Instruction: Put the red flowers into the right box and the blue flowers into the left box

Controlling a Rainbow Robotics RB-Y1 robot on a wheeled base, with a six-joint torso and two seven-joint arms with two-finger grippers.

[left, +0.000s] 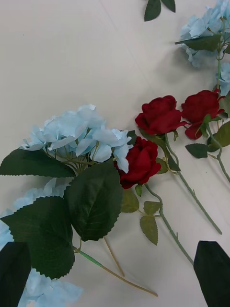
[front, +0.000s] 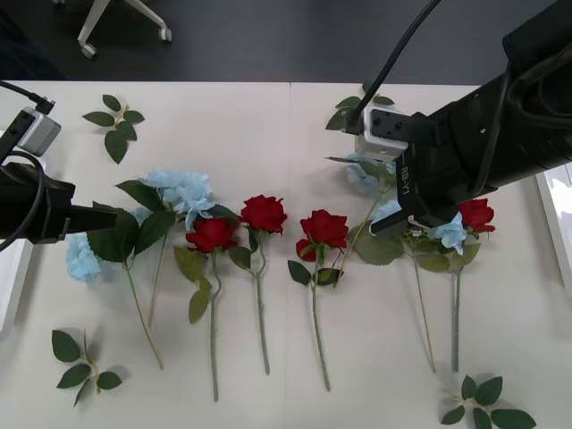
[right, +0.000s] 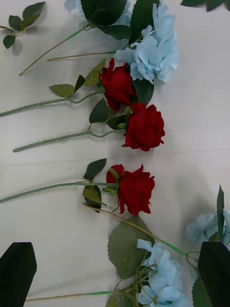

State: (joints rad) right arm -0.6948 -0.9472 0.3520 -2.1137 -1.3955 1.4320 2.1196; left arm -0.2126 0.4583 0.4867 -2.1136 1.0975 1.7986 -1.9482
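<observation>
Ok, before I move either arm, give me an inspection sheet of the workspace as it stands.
Surface: white table, two panels with a seam down the middle.
Job's things: four red flowers and several blue flowers lie in a row, none boxed yet; right box and left box show partly at the table's edges.
Clutter: loose leaf sprigs near the corners.
Grippers: left gripper open above a blue cluster; right gripper open above blue blooms beside a rose.
Cables: black cable runs to the right wrist.
Surroundings: chair base on dark floor.
</observation>
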